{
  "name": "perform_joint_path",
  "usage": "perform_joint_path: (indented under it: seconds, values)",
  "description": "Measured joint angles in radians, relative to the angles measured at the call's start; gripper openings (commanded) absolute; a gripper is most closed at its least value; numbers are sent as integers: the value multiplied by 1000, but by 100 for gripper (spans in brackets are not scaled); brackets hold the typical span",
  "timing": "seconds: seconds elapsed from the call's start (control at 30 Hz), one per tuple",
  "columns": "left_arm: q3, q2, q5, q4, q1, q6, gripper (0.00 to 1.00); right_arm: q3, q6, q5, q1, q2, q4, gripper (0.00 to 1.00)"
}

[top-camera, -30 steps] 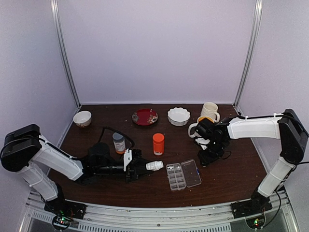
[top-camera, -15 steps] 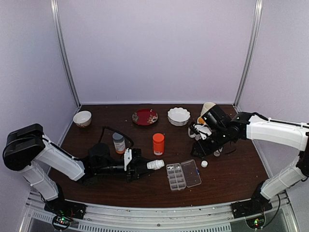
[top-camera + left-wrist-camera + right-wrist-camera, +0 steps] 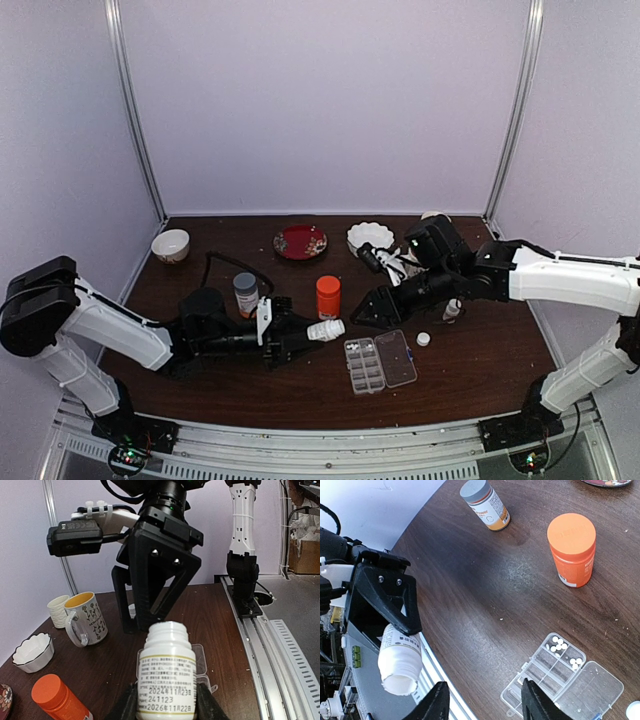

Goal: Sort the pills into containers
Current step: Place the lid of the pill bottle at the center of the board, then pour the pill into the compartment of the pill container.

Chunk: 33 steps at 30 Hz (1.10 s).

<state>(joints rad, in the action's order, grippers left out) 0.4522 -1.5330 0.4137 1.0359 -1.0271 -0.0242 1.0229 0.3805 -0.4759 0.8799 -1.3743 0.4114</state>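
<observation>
The clear pill box [image 3: 366,368] lies flat near the table's front, its lid [image 3: 397,357] open to the right. Several white pills [image 3: 556,643] sit in two end compartments; the other compartments look empty. My left gripper [image 3: 316,332] is shut on an uncapped white bottle [image 3: 327,328], held tilted just left of the box, mouth toward it. In the left wrist view the bottle [image 3: 166,672] fills the space between the fingers. My right gripper [image 3: 368,312] is open and empty, hovering behind the box; its fingers [image 3: 436,702] frame mostly bare table.
An orange bottle [image 3: 328,297] and a grey-capped bottle [image 3: 246,295] stand behind the left gripper. A white cap [image 3: 423,339] and a small white bottle [image 3: 452,310] sit right of the box. A red plate [image 3: 300,242], white bowls [image 3: 370,240] [image 3: 170,245] and mugs [image 3: 86,618] line the back.
My right arm has swung left from the table's right side to behind the pill box, leaving a white cap on the table. My left gripper has lifted the bottle slightly.
</observation>
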Motion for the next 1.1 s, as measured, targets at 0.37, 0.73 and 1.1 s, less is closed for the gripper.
perform_joint_path:
  seconds: [0.37,0.73,1.1]
  values:
    - [20,38,-6,-48,-3,-8,8,2,39,-43,30,-40,-48,39]
    - [48,43,-10,-122,-7,-19,8,5,54,-81,49,-45,-76,37]
    - [88,43,-19,-223,-13,-42,8,5,53,-77,45,-45,-48,36]
